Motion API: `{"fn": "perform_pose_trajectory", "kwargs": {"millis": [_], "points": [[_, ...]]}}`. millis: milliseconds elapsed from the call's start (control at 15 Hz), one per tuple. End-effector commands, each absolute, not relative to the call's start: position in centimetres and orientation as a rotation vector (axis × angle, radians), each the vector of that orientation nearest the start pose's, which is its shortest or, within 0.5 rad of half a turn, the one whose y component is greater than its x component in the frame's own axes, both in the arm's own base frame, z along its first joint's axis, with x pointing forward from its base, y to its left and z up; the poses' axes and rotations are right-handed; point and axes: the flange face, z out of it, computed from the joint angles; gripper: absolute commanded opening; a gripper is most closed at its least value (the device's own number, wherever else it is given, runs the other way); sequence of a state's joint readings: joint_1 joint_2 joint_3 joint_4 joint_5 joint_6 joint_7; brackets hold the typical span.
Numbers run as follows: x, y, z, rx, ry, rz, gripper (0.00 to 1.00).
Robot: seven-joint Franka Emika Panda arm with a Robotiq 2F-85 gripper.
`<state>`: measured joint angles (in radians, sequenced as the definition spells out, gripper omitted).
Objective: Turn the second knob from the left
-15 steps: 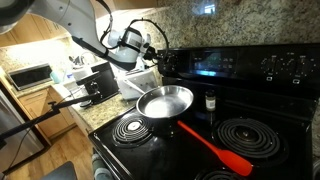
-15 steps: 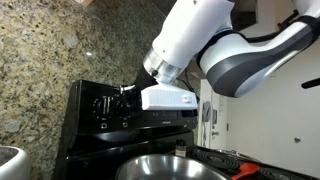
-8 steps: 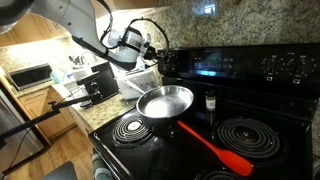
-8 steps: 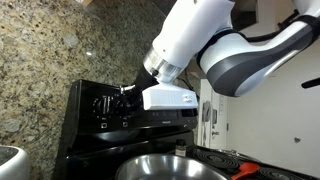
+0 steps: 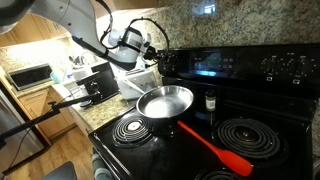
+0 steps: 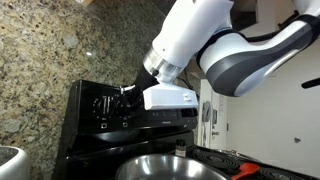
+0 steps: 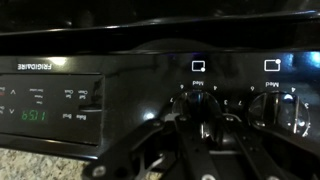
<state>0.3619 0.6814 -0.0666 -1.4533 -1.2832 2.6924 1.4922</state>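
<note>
Near edge of black cooktop point(image 5: 180, 155): red spatula point(image 5: 215, 148) lies flat. Beyond it, steel pan point(image 5: 165, 100) sits on a coil. Far back panel, left end: I hold the gripper point(image 7: 205, 132) pinched tight on the knob point(image 7: 206, 122). Granite wall point(image 5: 240, 20) behind.

Arm shells: glossy white, rounded plastic arm point(image 6: 200, 35), built of fat, bulging segments; it looks pale grey-white in an exterior view point(image 5: 68, 15).
Joint band: smooth dark grey collar point(image 6: 245, 62) between two white shells.
Wrist block: flat-faced white rectangular box point(image 6: 168, 97), with a shadowed underside.
Gripper: matt black two-finger gripper point(image 6: 120, 97); the wrist view shows slim black linked bars point(image 7: 150, 150) with small pivot pins.
Cables: thin black cables point(image 5: 150, 25) in a loose loop above the wrist.
</note>
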Motion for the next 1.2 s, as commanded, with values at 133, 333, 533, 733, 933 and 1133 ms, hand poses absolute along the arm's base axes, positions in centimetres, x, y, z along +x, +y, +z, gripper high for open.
{"fn": "perform_pose_trajectory", "kwargs": {"millis": [133, 333, 533, 733, 933, 1133], "points": [[71.5, 24.6, 33.0, -2.958, 0.169, -1.538, 0.06], [71.8, 24.7, 32.9, -2.944, 0.168, -1.548, 0.06], [72.1, 24.9, 32.8, -2.920, 0.147, -1.556, 0.06], [72.4, 25.5, 32.9, -2.921, 0.115, -1.552, 0.06], [72.8, 26.1, 33.0, -2.932, 0.084, -1.546, 0.06], [73.3, 26.3, 33.5, -2.942, 0.069, -1.517, 0.06]]}}
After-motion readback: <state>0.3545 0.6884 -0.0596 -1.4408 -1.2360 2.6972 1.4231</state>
